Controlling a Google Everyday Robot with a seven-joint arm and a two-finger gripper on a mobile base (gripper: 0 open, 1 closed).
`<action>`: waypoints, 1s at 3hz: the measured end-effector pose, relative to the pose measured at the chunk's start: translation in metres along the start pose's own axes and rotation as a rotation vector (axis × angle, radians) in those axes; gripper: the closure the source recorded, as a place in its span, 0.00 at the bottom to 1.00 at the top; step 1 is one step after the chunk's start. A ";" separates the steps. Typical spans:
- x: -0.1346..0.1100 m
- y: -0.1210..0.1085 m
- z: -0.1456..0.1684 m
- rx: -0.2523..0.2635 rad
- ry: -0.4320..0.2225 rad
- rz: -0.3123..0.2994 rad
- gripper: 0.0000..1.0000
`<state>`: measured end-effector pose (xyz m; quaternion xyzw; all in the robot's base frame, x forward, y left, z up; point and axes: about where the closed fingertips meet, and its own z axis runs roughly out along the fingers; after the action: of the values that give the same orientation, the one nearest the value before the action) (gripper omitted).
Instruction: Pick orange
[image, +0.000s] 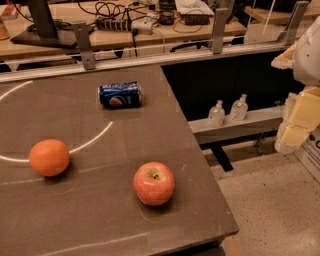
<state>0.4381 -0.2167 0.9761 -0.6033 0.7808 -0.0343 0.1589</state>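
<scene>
The orange (49, 157) is round and evenly orange. It sits on the dark grey table (100, 220) near the left edge, on a white curved line. My gripper (296, 120) shows as white and pale yellow parts at the far right, off the table and above the floor, far from the orange. Nothing is seen in it.
A red-pink apple (154, 183) sits near the table's front right. A blue Pepsi can (119, 94) lies on its side at the back. Two small clear bottles (227, 111) stand on a low ledge past the table's right edge. A railing (150, 57) and a cluttered desk are behind.
</scene>
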 end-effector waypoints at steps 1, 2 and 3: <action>0.000 0.000 0.000 0.000 0.000 0.000 0.00; -0.006 0.000 0.000 0.004 -0.021 0.003 0.00; -0.032 0.001 0.006 -0.007 -0.134 -0.025 0.00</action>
<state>0.4457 -0.1848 0.9765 -0.6146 0.7609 0.0066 0.2081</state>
